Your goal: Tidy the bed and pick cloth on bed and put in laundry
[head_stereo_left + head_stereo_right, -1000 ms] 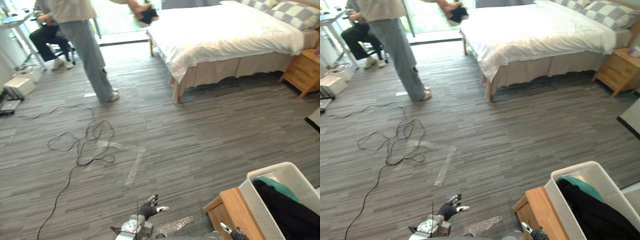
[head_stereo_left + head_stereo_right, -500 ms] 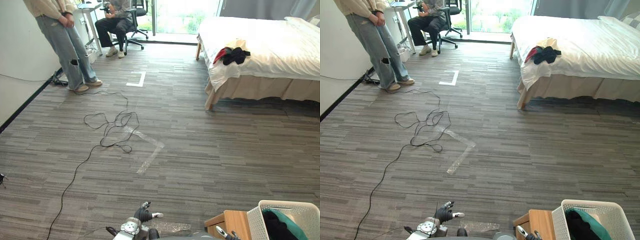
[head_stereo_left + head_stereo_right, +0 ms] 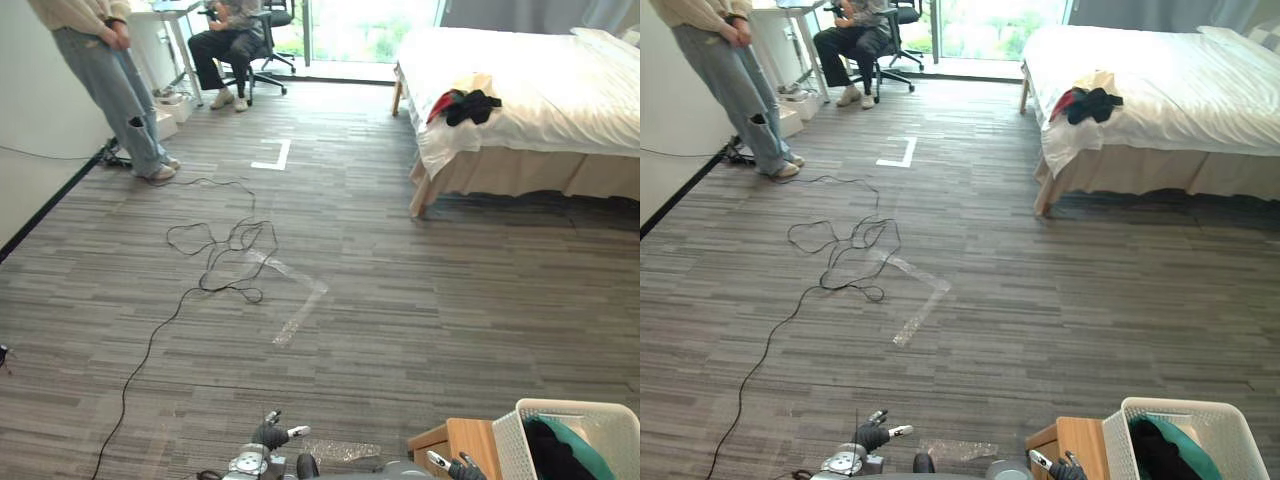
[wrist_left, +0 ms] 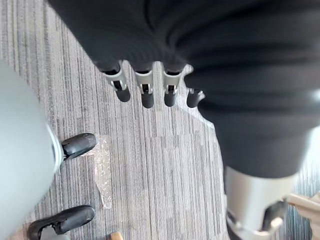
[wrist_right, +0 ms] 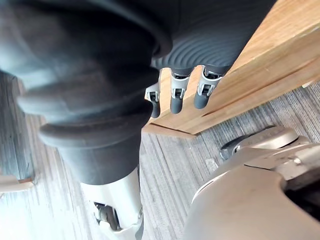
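Note:
A small heap of red, black and pale clothes (image 3: pixel 462 103) lies near the foot of the white bed (image 3: pixel 540 90), far ahead on the right. The white laundry basket (image 3: pixel 560 406) stands at the lower right on a low wooden stand (image 3: pixel 455 440), with dark and teal cloth inside. My left hand (image 3: pixel 270 435) hangs low over the floor, fingers (image 4: pixel 145 92) relaxed and empty. My right hand (image 3: pixel 455 467) hangs beside the wooden stand (image 5: pixel 240 75), its fingers (image 5: pixel 177 97) loose with nothing in them. Both hands are far from the bed.
One person (image 3: pixel 100 70) stands by the left wall. Another (image 3: pixel 228 30) sits on an office chair at a desk near the window. A white tape corner (image 3: pixel 272 158) and a strip of clear tape (image 3: pixel 300 305) mark the wide grey plank floor between me and the bed.
The whole picture has shifted right, so the camera moved. The standing person, who held dark cloth at the bed's foot, now stands by the left wall. Clothes now lie on the bed.

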Motion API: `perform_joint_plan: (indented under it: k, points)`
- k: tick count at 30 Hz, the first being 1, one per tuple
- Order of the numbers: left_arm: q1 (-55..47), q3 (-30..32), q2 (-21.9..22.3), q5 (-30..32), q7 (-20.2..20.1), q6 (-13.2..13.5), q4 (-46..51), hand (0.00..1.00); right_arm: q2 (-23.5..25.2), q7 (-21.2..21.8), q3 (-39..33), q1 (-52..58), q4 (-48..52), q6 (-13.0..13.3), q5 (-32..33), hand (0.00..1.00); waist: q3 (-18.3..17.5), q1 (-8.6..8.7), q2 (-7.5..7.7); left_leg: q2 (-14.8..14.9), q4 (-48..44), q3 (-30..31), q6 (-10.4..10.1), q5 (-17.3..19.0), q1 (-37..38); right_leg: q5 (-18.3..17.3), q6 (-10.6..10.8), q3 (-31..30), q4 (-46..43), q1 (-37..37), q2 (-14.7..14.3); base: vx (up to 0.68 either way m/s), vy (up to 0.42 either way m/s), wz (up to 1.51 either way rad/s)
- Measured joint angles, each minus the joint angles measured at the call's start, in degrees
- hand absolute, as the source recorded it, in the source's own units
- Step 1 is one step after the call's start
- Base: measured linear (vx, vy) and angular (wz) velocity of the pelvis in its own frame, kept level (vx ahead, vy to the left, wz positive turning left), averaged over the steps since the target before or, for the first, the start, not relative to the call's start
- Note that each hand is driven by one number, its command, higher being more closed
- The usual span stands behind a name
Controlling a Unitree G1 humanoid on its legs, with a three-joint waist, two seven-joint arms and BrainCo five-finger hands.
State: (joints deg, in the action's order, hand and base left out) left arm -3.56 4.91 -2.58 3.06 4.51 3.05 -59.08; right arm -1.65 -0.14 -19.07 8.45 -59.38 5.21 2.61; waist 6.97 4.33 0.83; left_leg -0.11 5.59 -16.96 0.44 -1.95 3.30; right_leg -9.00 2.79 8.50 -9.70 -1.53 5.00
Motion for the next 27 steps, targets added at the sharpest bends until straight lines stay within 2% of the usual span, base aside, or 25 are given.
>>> perform_joint_plan:
  k: [2, 3, 4, 6, 8, 9, 10, 11, 13, 14, 15, 16, 17, 18, 19, 20, 21, 22, 23, 24, 25, 26, 27]
  points:
    - [-0.07, 2.34, 0.06, -0.05, 0.29, 0.0, 0.11, 0.0, -0.02, -0.15, 0.07, 0.52, -0.01, 0.04, -0.56, 0.0, -0.11, -0.14, 0.81, 1.72, -5.89, -3.07, -1.82, 3.23, -2.77, -0.54, -0.82, 0.88, 1.02, -0.58, 0.54, 0.1, -0.054, 0.28]
    - [0.8, 5.18, 0.17, -0.2, 0.58, 0.08, 1.33, 0.0, -0.3, -0.17, 0.71, 0.35, -0.21, 0.02, -0.81, 0.0, 1.78, -0.55, 0.52, 7.26, -23.94, -7.2, -2.28, 7.73, -8.64, -0.73, -1.35, 1.79, 1.71, -1.86, 0.25, 0.08, -0.05, 0.33]
    - [1.05, 6.57, 0.23, -0.23, 0.65, 0.05, 1.59, 0.0, -1.34, -0.16, 1.34, 0.12, -0.73, 0.0, -0.98, 0.0, 3.08, -1.21, -0.2, 10.36, -33.89, -8.85, -1.78, 8.39, -11.72, -1.09, -1.36, 2.0, 1.75, -3.58, 0.01, 0.07, -0.042, 0.15]
    - [-0.02, 8.29, 1.09, -1.31, 0.95, 0.1, 2.63, 0.0, -2.52, -0.17, 1.6, 1.01, -1.19, -0.17, -1.02, 0.0, 3.44, -2.09, -1.21, 13.49, -43.07, -12.06, -1.04, 6.93, -12.77, -2.05, -0.45, 1.73, 2.35, -7.14, 0.26, 0.2, 0.013, -0.06]
    - [-0.41, 8.98, 1.14, -2.52, 0.94, 0.38, 2.95, 0.0, -2.44, -0.33, 1.08, 1.0, -1.2, -0.34, -1.02, 0.0, 3.69, -2.14, -1.29, 15.53, -50.22, -12.81, -3.19, 5.55, -15.15, -2.01, -0.8, 1.03, 4.08, -9.26, 0.95, 0.24, 0.076, -0.14]
    - [-0.3, 9.25, 1.59, -2.68, 0.95, 0.64, 3.0, 0.0, -2.75, -0.63, 0.93, -0.34, -1.21, -0.65, -1.02, 0.0, 3.68, -2.09, -1.6, 15.17, -49.8, -13.24, -3.82, 9.32, -16.29, -1.59, -0.52, 0.46, 4.47, -9.82, 2.05, 0.2, 0.081, -0.23]
    - [-0.2, 9.17, 1.68, -2.67, 0.91, 0.61, 2.99, 0.0, -2.86, -0.87, 0.86, -0.78, -1.25, -0.72, -1.02, 0.0, 3.67, -2.09, -1.6, 14.73, -47.64, -13.34, -3.76, 10.74, -16.69, -1.47, -0.33, 0.13, 4.79, -9.88, 2.74, 0.29, 0.159, -0.37]
    - [-0.09, 9.18, 1.77, -2.68, 0.94, 0.96, 3.05, 0.0, -2.82, -0.85, 0.75, -1.81, -1.35, -0.69, -1.05, 0.0, 3.65, -2.2, -1.25, 13.11, -39.37, -13.16, -3.63, 11.1, -17.87, -1.43, -0.25, -0.72, 5.83, -9.91, 4.6, 0.29, 0.223, -0.37]
    - [0.11, 8.84, 1.74, -2.65, 0.93, 1.24, 3.07, 0.0, -2.66, -0.84, 0.72, -2.78, -1.3, -0.62, -1.07, 0.0, 3.62, -2.28, -1.17, 10.95, -26.93, -11.54, -5.08, 9.13, -18.44, -1.69, 0.31, -1.03, 7.2, -10.42, 6.23, 0.23, 0.225, -0.3]
    - [0.08, 8.35, 1.8, -2.66, 0.95, 1.29, 3.05, 0.0, -2.57, -0.85, 0.76, -3.18, -1.3, -0.63, -1.11, 0.0, 3.56, -2.45, -1.42, 9.57, -17.64, -8.27, -5.73, 6.13, -18.73, -2.37, 1.58, -1.23, 8.39, -11.26, 6.95, 0.32, 0.367, -0.19]
    - [0.16, 8.08, 1.82, -2.65, 0.89, 1.27, 3.06, 0.0, -2.4, -0.92, 0.78, -3.28, -1.43, -0.64, -1.12, 0.0, 3.26, -2.89, -0.96, 7.71, -17.54, -6.32, -3.7, 0.65, -18.71, -2.91, 2.08, -1.28, 9.22, -11.95, 7.81, 0.39, 0.433, -0.21]
    - [0.25, 8.14, 1.67, -2.7, 0.93, 1.35, 3.36, 0.0, -1.8, -0.92, 0.95, -3.72, -1.78, -0.63, -1.12, 0.0, 3.17, -3.22, -0.24, 6.8, -18.68, -5.79, -3.28, 1.01, -19.05, -2.78, 1.84, -1.22, 9.02, -12.0, 8.74, 0.42, 0.402, -0.06]
    - [0.42, 8.04, 1.22, -2.65, 0.98, 1.34, 3.63, 0.0, -1.08, -0.6, 0.82, -3.87, -1.91, -0.31, -1.15, 0.0, 2.71, -3.13, 0.63, 5.91, -20.49, -5.07, -1.11, 2.9, -20.2, -2.46, 1.59, -1.28, 5.55, -10.69, 9.23, 0.35, 0.285, 0.09]
    - [0.51, 8.1, 0.5, -2.63, 0.82, 1.15, 3.51, 0.0, -0.69, -0.59, 0.69, -3.86, -1.9, -0.14, -1.21, 0.0, 2.43, -2.98, 1.46, 5.15, -21.29, -4.84, 0.43, 4.26, -20.18, -1.92, 2.2, -1.91, -1.19, -7.46, 10.06, 0.35, 0.278, 0.17]
    - [0.56, 8.26, 0.14, -2.7, 0.85, 1.12, 3.51, 0.0, -0.5, -0.61, 0.65, -3.86, -1.94, -0.15, -1.27, 0.0, 2.52, -3.05, 1.94, 4.84, -21.18, -5.18, 0.21, 4.76, -19.23, -1.47, 2.91, -2.93, -5.1, -5.88, 10.52, 0.35, 0.274, -0.02]
    - [0.76, 8.24, 0.15, -2.66, 0.98, 0.99, 3.54, 0.0, -0.13, -0.66, 0.37, -3.92, -1.92, -0.15, -1.24, 0.0, 3.13, -3.32, 2.99, 4.25, -19.79, -6.44, 0.61, 5.98, -15.62, 0.62, 4.87, -6.04, -14.78, -2.78, 11.49, 0.29, 0.208, -0.3]
    - [0.55, 8.09, -0.18, -2.54, 1.0, 0.44, 3.31, 0.0, -0.03, -0.55, 0.4, -3.94, -1.67, -0.11, -1.23, 0.0, 3.27, -3.48, 3.31, 4.01, -18.42, -7.36, 0.6, 6.89, -12.12, 3.8, 6.49, -8.02, -23.18, 0.22, 11.87, 0.43, 0.263, -0.6]
    - [-0.19, 7.36, -0.79, -2.24, 1.09, -0.17, 2.79, 0.0, -0.03, -0.35, 0.62, -3.89, -0.82, 0.03, -1.02, 0.0, 3.8, -2.93, 2.72, 4.17, -16.49, -8.25, 0.34, 8.48, -6.35, 5.81, 7.39, -8.37, -35.91, 4.88, 11.86, 0.35, 0.188, -0.53]
    - [-0.36, 6.49, -1.16, -2.01, 1.16, -0.29, 2.67, 0.0, -0.07, -0.24, 0.84, -3.88, -0.35, 0.08, -0.98, 0.0, 3.81, -2.34, 2.7, 4.24, -15.73, -8.3, 0.14, 8.92, -4.35, 5.16, 6.95, -7.16, -39.96, 6.65, 11.83, 0.45, 0.212, -0.42]
    - [-0.4, 5.76, -1.58, -0.94, 1.2, -0.34, 2.27, 0.0, -0.02, 0.04, 1.11, -3.78, 0.53, 0.4, -0.91, 0.0, 3.8, -1.56, 2.48, 4.79, -14.51, -9.15, -0.35, 9.47, -1.65, 2.76, 6.45, -3.92, -44.77, 10.18, 11.27, 0.24, 0.098, -0.19]
    - [-0.12, 5.65, -1.66, -0.6, 1.18, -0.39, 2.12, 0.0, 0.01, 0.1, 1.15, -3.75, 0.79, 0.67, -0.91, 0.0, 3.82, -1.53, 2.38, 5.18, -14.09, -9.78, -0.45, 9.5, -0.71, 0.94, 6.33, -2.4, -45.36, 12.05, 10.81, 0.36, 0.09, -0.22]
    - [0.26, 4.92, -1.84, 0.05, 1.08, -0.36, 2.16, 0.0, 0.0, 0.13, 1.02, -3.6, 1.37, 0.92, -0.82, 0.0, 3.81, -1.46, 2.22, 5.45, -13.0, -10.18, -0.93, 9.78, 1.0, -2.09, 5.69, 1.74, -43.51, 15.07, 10.35, 0.28, 0.022, -0.15]
    - [0.45, 4.26, -2.11, 0.5, 0.82, -0.37, 2.15, 0.0, 0.02, 0.12, 0.84, -3.55, 1.67, 0.94, -0.51, 0.0, 3.86, -1.14, 2.01, 5.74, -12.47, -10.31, -1.55, 10.02, 2.19, -3.07, 4.76, 5.13, -39.24, 16.41, 9.68, 0.46, 0.005, -0.09]
